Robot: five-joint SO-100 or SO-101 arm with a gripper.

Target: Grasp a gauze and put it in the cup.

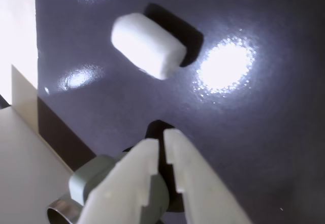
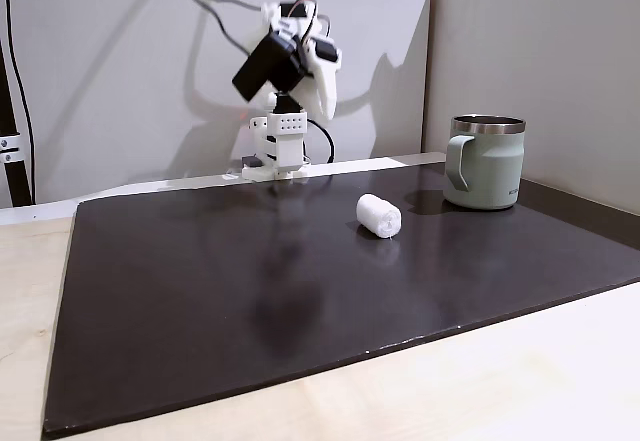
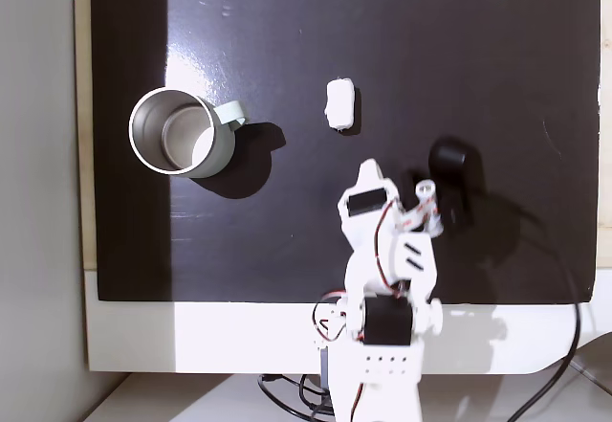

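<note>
Your path to gauze (image 3: 340,103): bare mat (image 3: 478,58) all round it; cup (image 3: 177,133) well apart, to its left in top-down fixed view.

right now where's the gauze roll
The gauze lies on its side on the dark mat, left of the cup in a fixed view, clear of the gripper.

No text, label, brand, number or sign can be read in any of the views. The sage-green steel-rimmed cup (image 2: 486,162) shows a small dark print near its base, too small to read, the small white roll of gauze (image 2: 379,215) is unmarked, and the glossy dark mat (image 2: 250,301) carries only glare. The white plastic arm (image 2: 283,141) shows rows of small holes, not characters.
</note>
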